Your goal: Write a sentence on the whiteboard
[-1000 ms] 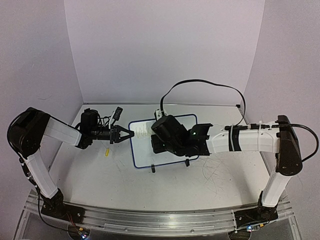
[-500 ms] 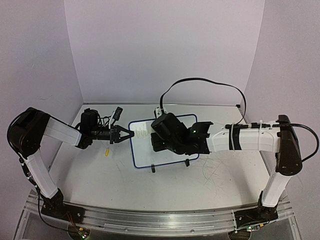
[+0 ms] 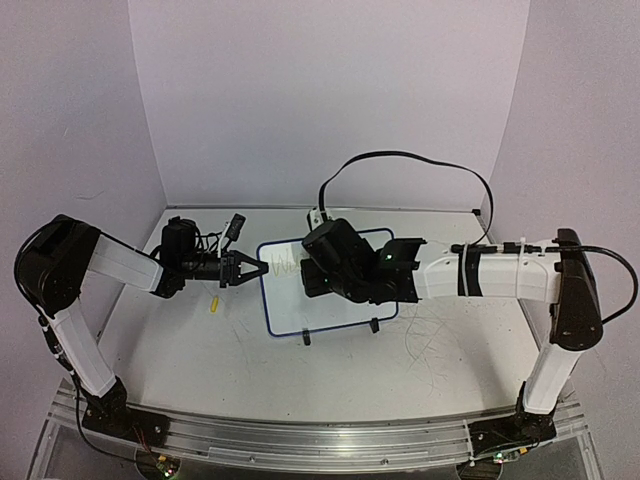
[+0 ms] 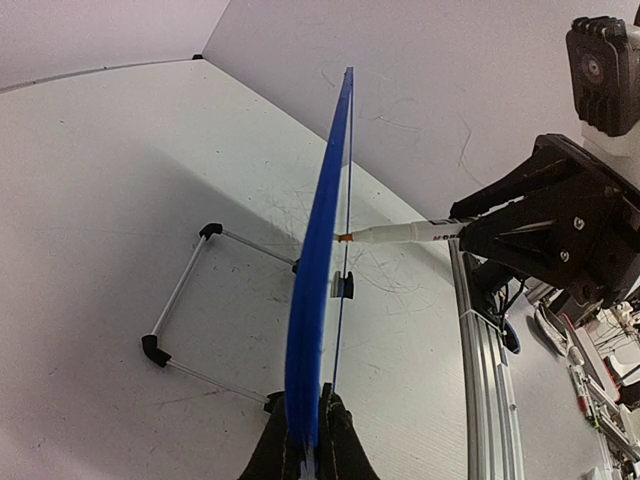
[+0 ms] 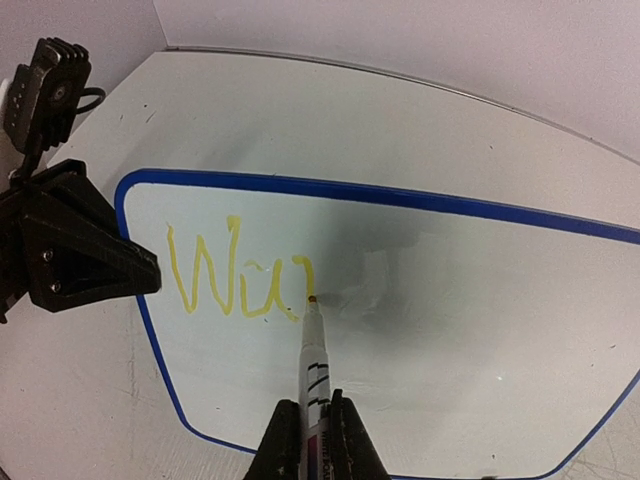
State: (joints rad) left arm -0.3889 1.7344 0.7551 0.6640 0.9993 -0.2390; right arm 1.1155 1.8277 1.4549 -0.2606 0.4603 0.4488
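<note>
We log: left gripper (image 3: 262, 268) pinches the whiteboard (image 3: 325, 308) edge, standing mid-table; right gripper (image 5: 318, 428) clamps the marker (image 5: 314, 352), tip on the sentence (image 5: 238, 280). Risk: pen pressure may shift the whiteboard and distort the strokes

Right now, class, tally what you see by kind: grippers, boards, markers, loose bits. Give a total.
Black two-finger grippers: 2, left gripper and right gripper
Blue-framed white rectangular whiteboard: 1
Slim white marker pen: 1
Small yellow loose piece: 1
Total: 5

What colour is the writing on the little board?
The writing is yellow, clearest in the right wrist view.
</note>
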